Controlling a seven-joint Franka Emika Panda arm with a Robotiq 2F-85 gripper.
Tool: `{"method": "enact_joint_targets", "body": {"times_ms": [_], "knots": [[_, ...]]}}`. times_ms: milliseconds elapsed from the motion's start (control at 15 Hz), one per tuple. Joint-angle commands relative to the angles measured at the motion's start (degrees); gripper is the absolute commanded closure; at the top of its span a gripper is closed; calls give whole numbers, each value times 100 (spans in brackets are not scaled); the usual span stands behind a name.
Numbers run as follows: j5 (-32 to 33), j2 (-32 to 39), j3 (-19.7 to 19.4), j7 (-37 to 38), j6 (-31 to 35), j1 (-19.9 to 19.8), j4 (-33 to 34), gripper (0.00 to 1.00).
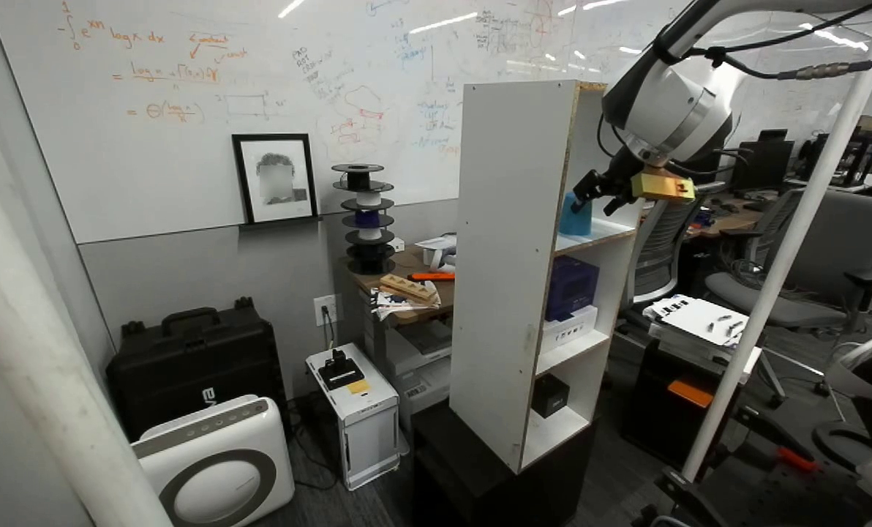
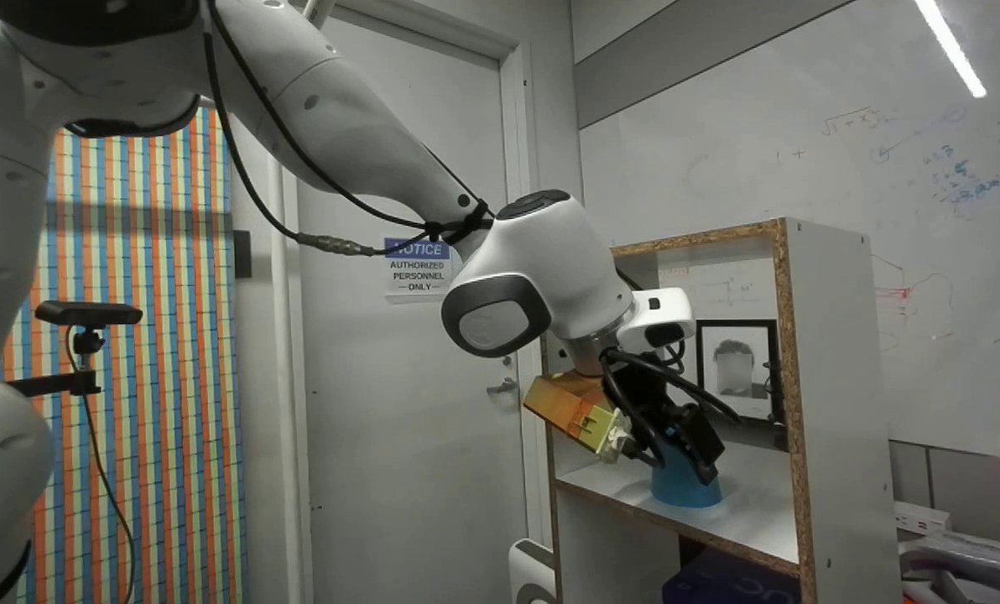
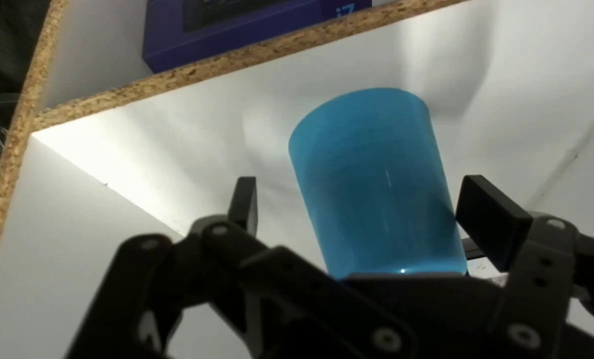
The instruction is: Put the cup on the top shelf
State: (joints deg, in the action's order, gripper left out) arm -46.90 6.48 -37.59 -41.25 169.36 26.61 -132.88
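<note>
On the top shelf, the floor of the uppermost compartment of a white shelf unit, the blue cup stands on end. The gripper has its fingers spread and pinches nothing: in the wrist view the cup lies between them, one finger plainly apart, the other finger against or just beside the cup; which of these cannot be told. Placing appears unfinished, with closing on the cup remaining before withdrawal.

Principal hazard: uneven clearance. A slanted retreat could let the nearer finger hook the cup, tipping it or dragging it over the front edge. A push inward could send it off the far side, where a back panel seems absent, the framed picture showing through. Lifting too early might strike the roof panel.
</note>
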Motion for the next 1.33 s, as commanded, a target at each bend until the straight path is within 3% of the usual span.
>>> {"method": "enact_joint_targets", "body": {"times_ms": [0, 400, 467, 533, 733, 867, 933, 1000, 1067, 1267], "knots": [[-588, 363, 191, -237, 146, -106, 411, 0], [-1196, 756, 392, -317, 78, -244, 866, 0], [-1268, 814, 427, -319, 72, -271, 922, 25], [-1289, 841, 447, -331, 40, -297, 946, 27], [-1033, 697, 366, -262, -105, -251, 741, 49], [-610, 602, 204, -66, -148, -124, 515, 49], [282, 307, 1175, 384, -66, -1115, 266, 49], [245, 285, 142, 263, -286, -135, 84, 49], [615, 87, 223, 460, -361, -241, -90, 49], [1823, -591, -113, 903, -489, 14, -778, 49]]}}
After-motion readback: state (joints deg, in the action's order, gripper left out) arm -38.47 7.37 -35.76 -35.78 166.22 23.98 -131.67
